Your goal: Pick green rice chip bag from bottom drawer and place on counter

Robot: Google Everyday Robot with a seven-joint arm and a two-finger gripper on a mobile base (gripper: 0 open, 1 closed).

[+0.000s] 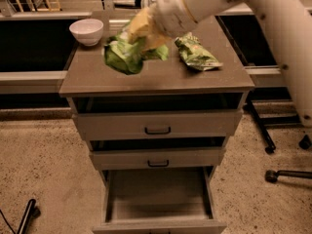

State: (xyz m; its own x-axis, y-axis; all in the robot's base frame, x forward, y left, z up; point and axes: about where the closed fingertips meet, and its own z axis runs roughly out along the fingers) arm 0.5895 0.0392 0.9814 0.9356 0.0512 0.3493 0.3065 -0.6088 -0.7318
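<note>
clamping the green rice chip bag (124, 57) in my gripper (140, 33), i hold it hanging just below me over the middle of the counter (161, 82), nearer its left edge.

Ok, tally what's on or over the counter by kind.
Green bags: 2, the green rice chip bag in the gripper above the counter, and a flatter green bag
White bowl: 1
Total: 3

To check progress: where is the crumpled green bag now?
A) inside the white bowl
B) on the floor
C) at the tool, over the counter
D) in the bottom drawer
C: the tool holds the green rice chip bag over the counter, beside the white bowl.
</note>
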